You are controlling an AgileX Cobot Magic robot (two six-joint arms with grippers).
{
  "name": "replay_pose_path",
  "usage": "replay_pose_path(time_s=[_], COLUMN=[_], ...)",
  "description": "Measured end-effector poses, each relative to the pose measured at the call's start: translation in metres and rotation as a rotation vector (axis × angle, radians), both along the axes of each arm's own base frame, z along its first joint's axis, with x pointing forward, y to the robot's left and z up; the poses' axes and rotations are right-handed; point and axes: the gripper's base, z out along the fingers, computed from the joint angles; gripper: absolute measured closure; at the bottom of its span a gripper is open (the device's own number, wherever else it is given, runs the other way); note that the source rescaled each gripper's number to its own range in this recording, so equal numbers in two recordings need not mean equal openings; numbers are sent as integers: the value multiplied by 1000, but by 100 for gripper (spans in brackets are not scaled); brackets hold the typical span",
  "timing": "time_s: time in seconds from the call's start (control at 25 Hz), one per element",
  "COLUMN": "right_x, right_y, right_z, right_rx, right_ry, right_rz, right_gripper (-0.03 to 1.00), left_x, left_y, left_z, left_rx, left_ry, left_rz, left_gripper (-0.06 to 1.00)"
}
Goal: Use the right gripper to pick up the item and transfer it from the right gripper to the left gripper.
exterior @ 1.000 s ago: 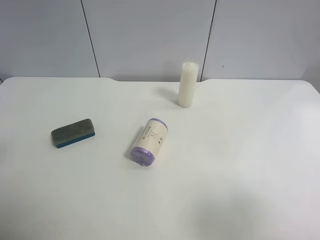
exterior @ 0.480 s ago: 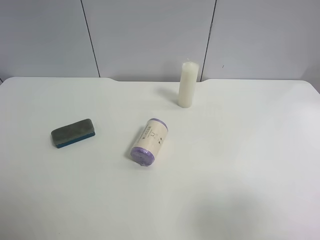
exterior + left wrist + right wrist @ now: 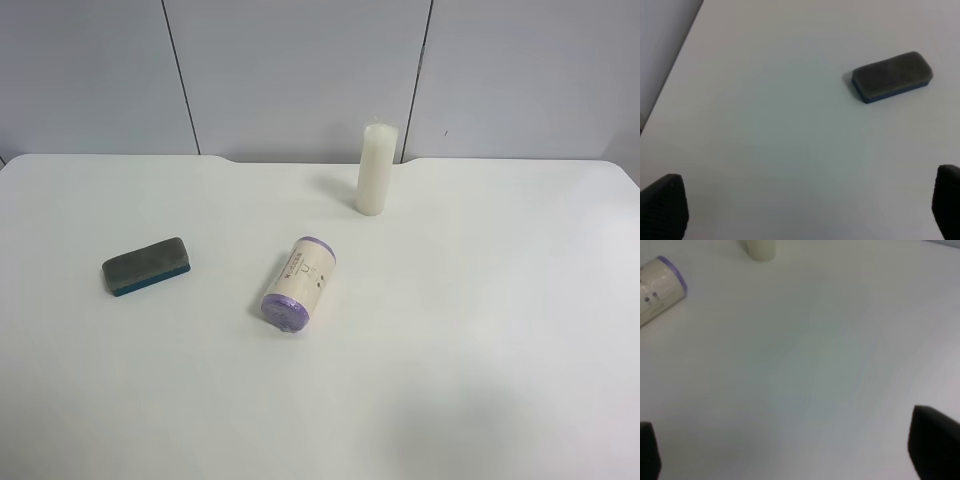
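Observation:
The item, a flat block with a dark grey felt top and blue base [image 3: 146, 265], lies flat on the white table [image 3: 450, 330] at the exterior high view's left. It also shows in the left wrist view [image 3: 892, 76], well ahead of my left gripper [image 3: 805, 210], which is open and empty over bare table. My right gripper [image 3: 790, 450] is open and empty over bare table; the item does not show in its view. Neither arm shows in the exterior high view.
A cream-labelled roll with purple ends [image 3: 299, 283] lies on its side mid-table, also in the right wrist view [image 3: 657, 292]. A white pillar candle [image 3: 376, 168] stands upright behind it, its base in the right wrist view [image 3: 761, 249]. The table's edge [image 3: 670, 70] is near the left gripper.

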Motion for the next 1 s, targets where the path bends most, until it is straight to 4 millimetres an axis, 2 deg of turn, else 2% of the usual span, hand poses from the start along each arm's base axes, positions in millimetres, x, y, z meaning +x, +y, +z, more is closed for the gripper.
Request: replay_pose_path(time_s=[0.32, 0.6, 1.0], right_x=[0, 0, 0], right_y=[0, 0, 0], right_z=[0, 0, 0], right_rx=[0, 0, 0], right_ry=[0, 0, 0], right_rz=[0, 0, 0], right_gripper=[-2, -2, -2], left_x=[2, 21, 23], left_y=[3, 7, 8], left_z=[-1, -24, -24], left_rx=[-3, -43, -40], left_ry=[-15, -5, -21], left_rz=[28, 47, -61], left_gripper=[-5, -5, -5])
